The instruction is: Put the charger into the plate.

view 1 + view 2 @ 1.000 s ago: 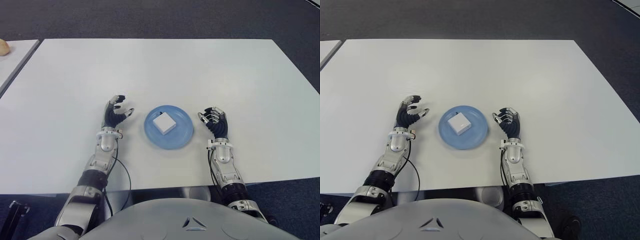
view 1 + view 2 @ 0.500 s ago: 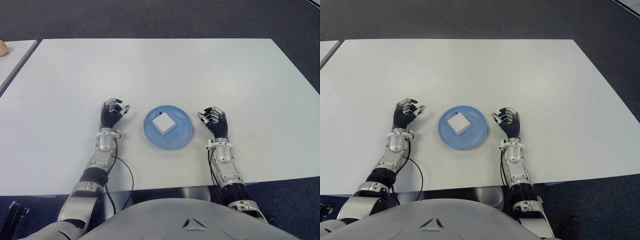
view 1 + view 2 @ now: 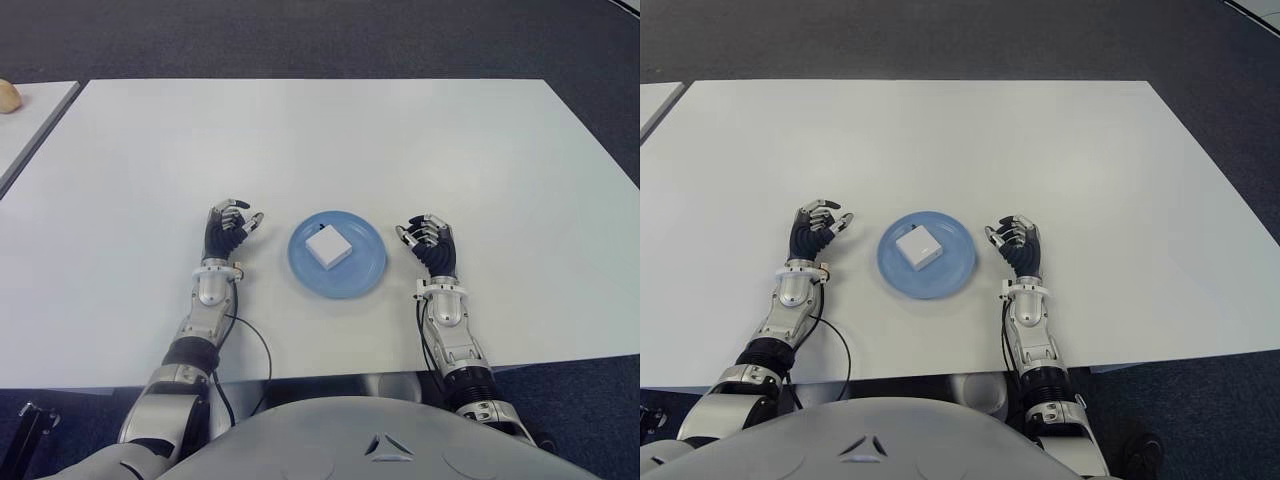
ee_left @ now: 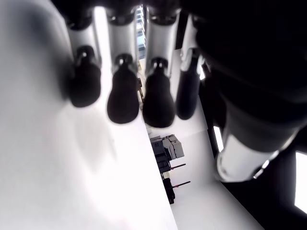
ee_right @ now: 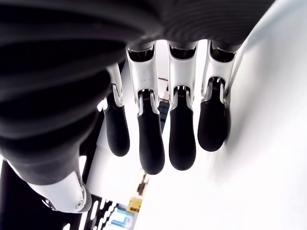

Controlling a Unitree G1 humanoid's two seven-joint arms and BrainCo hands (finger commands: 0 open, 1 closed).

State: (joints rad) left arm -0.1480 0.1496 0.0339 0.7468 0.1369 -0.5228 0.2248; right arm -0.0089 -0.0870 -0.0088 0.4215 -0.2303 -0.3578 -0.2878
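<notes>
Charger (image 3: 328,246) lies flat in plate (image 3: 365,275), near middle. My left hand (image 3: 226,229) beside plate's left, right hand (image 3: 430,243) beside its right; both loosely curled, holding nothing. Judge placement done. Keep both hands off plate rim, avoid nudging it.

Setting: an office or lab-type room. Indicators: a large plain white table (image 3: 330,140) standing on dark grey carpet flooring (image 3: 300,40); the edge of a second white table (image 3: 25,120) adjoining on the left; the left wrist view shows what appears to be office equipment (image 4: 168,148) in the background.
</notes>
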